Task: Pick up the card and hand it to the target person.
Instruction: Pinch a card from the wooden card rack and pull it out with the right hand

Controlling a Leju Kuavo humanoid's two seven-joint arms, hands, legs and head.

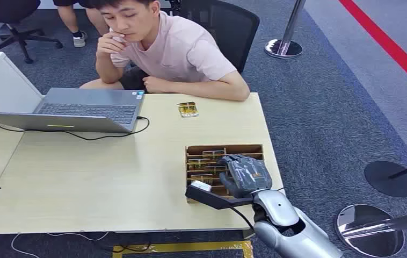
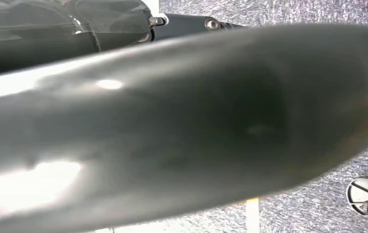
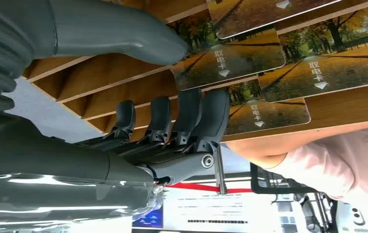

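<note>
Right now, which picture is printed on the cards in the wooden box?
Autumn trees with golden leaves on the cards; the right wrist view shows it best.

Blurred dark shape (image 2: 182, 131) across the left wrist view, unidentifiable. Box (image 1: 244, 150) partly hidden under right hand (image 1: 244, 174); cards (image 3: 318, 68) cut off by the edge.

The bench (image 1: 110, 177) is a light wood-grain top standing on grey carpet. An open grey laptop (image 1: 78, 110) sits at its far left part, with a black cable (image 1: 110, 135) trailing from its side across the surface. A single card (image 1: 188, 109) lies near the far edge, well apart from the laptop. At the near right corner stands a wooden slotted card box (image 1: 204, 153) holding several cards. A person's forearm (image 1: 206, 88) rests on the far edge.
</note>
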